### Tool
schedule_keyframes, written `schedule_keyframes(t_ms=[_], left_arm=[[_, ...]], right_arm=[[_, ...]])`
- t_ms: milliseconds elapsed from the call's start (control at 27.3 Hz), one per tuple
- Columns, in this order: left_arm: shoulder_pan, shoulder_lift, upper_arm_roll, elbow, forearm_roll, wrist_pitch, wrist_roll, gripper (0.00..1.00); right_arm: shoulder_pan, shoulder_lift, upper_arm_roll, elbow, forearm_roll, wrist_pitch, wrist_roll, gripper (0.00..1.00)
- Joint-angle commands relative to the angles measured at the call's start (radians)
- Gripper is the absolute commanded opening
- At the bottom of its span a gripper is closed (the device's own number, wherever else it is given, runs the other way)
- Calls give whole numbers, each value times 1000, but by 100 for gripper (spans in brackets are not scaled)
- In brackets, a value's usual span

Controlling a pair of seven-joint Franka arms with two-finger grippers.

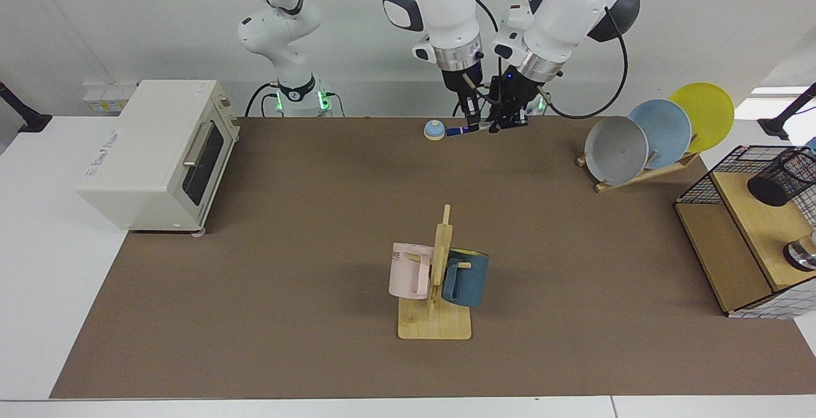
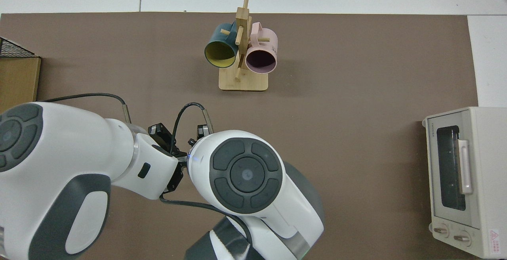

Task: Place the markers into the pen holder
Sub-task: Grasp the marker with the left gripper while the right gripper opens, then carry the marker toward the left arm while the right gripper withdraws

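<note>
A brown mat (image 1: 319,227) covers most of a white table (image 1: 38,265), with a plain white wall behind the two arm bases. On the mat's one end stands a cream toaster oven (image 1: 159,150) with its door shut; at the other end a wooden rack (image 1: 644,172) holds three plates on edge, grey, blue and yellow. Near the front edge a wooden mug tree (image 1: 437,297) carries a pink mug (image 1: 408,271) and a dark teal mug (image 1: 466,278), hung on their sides, and the top view shows both of them holding nothing. The pen holder (image 1: 781,179) stands upright on the wooden shelf of a black wire basket (image 1: 707,182) at the table's far end (its inside cannot be made out from here). Both arms meet over the back edge of the mat: the marker (image 1: 470,128) lies roughly level well above the mat, its blue end toward a small blue-topped bell (image 1: 434,129), well apart from the pen holder. The right gripper (image 1: 472,122) is closed narrowly on the marker's blue part, and the left gripper (image 1: 507,122) pinches its white end. The middle of the mat between bell, mug tree and basket lies open.
</note>
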Motion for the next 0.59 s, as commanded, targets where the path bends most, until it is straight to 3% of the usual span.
schedule_keyframes(t_ms=[0, 73, 110, 147, 183, 550], left_arm=[[26, -11, 6, -10, 5, 19, -25, 0], [27, -11, 6, -10, 5, 14, -26, 0], [29, -11, 6, -10, 5, 13, -28, 0], [30, -11, 7, -10, 6, 12, -28, 0], [30, -11, 7, -10, 9, 11, -28, 0], [70, -11, 7, -12, 18, 5, -25, 0]], right_arm=[[-26, -9, 6, -29, 30, 6, -17, 10], [-38, -7, 5, -29, 47, 6, -23, 36], [-46, -5, 5, -29, 54, 8, -32, 55], [-49, -5, 5, -29, 60, 6, -48, 83], [-52, -5, 5, -29, 62, 6, -61, 100], [-169, -10, 3, -75, 62, -18, -403, 100]])
